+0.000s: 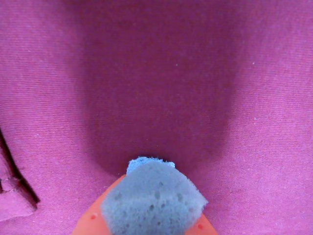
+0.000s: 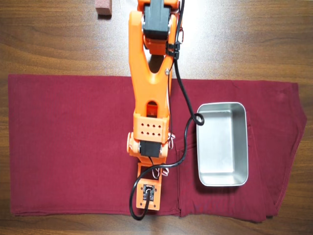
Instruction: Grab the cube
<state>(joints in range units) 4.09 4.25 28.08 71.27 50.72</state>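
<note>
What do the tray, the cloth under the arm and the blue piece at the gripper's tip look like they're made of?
Tray: looks like brushed metal, probably steel; silvery with soft reflections on its walls. Cloth: woven fabric, matte maroon; the wrist view shows fine ribbing and a folded edge. Blue piece: apparently blue-grey foam or sponge, pitted with small pores, at the tip of an orange plastic gripper.

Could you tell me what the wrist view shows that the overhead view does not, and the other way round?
Only the wrist view shows the pincer up close, with blue foam at its tip, low over the cloth; I cannot tell whether it is open or shut. Only the overhead view shows the whole orange arm, the empty metal tray to its right, the reddish-brown block at the top edge, and the wooden table. Both show the red cloth.
</note>
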